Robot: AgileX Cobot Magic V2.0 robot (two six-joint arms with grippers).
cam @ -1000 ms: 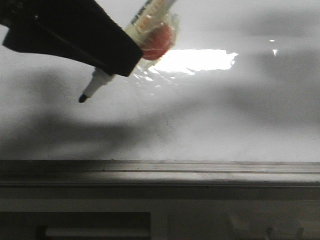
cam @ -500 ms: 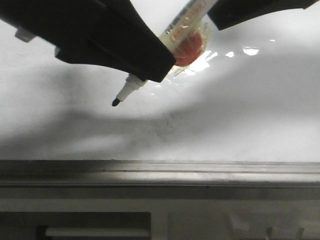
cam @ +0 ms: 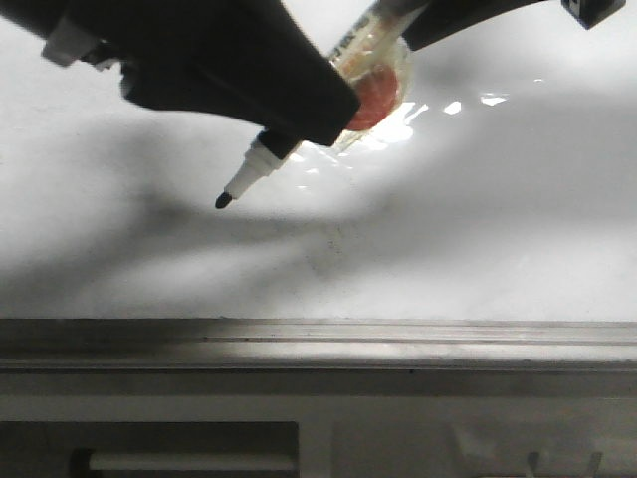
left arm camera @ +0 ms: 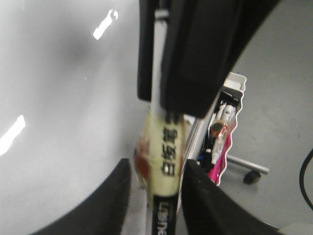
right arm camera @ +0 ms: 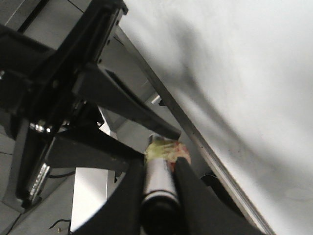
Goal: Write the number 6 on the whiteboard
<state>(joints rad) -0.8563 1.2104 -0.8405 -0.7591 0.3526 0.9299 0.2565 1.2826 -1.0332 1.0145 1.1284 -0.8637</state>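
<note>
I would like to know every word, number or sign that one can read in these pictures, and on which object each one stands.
"白板笔" on the marker, printed along its pale barrel in the left wrist view.
Light letters on the dark band further along the barrel: too blurred to read.
Dark print on the marker's barrel in the front view: too blurred to read.
Whiteboard: no readable writing; no 6 is drawn yet.
</note>
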